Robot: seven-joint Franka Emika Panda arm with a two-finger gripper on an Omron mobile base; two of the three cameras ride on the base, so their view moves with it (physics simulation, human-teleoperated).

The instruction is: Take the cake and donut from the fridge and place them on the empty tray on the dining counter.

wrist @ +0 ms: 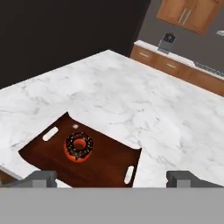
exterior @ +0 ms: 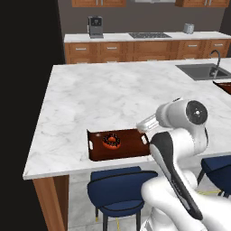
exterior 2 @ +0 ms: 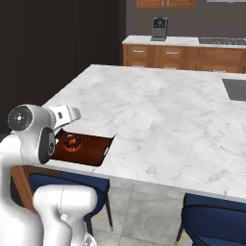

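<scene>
**Donut Delivered, Cake Outstanding**

Seen flat in the dark reddish-brown rectangular tray (wrist: 103,162), left of centre: chocolate-glazed ring donut (wrist: 79,145). Tray parked at the near edge of the white-grey marble table (exterior: 113,90), probably for easy reach. Claw (wrist: 116,179) above the tray, fingers spread wide, gripping nothing. No rainbow cake there yet.

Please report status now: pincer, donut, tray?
Pincer open, empty, above tray's near edge. Donut lying in tray on counter. Nothing in the way.
</scene>
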